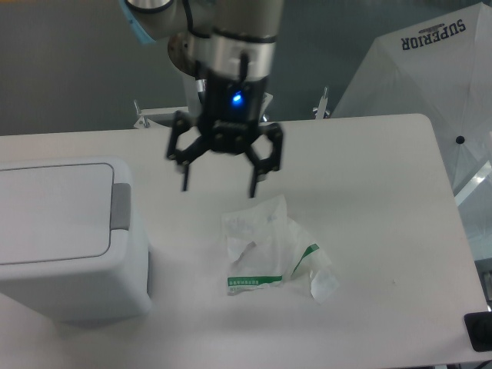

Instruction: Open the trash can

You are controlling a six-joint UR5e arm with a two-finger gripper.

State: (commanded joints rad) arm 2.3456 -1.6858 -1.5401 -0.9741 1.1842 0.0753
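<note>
Hanging above the middle of a white table (pixel 384 231), a black two-finger gripper (pixel 218 183) has its fingers spread wide apart, released and holding nothing (a small blue light glows on its wrist). The trash can (pixel 65 238), a boxy white bin, sits at the table's left edge, its flat lid down and its grey push tab (pixel 121 206) facing right. A crumpled clear plastic bag (pixel 273 250) with green print lies just below the gripper.
</note>
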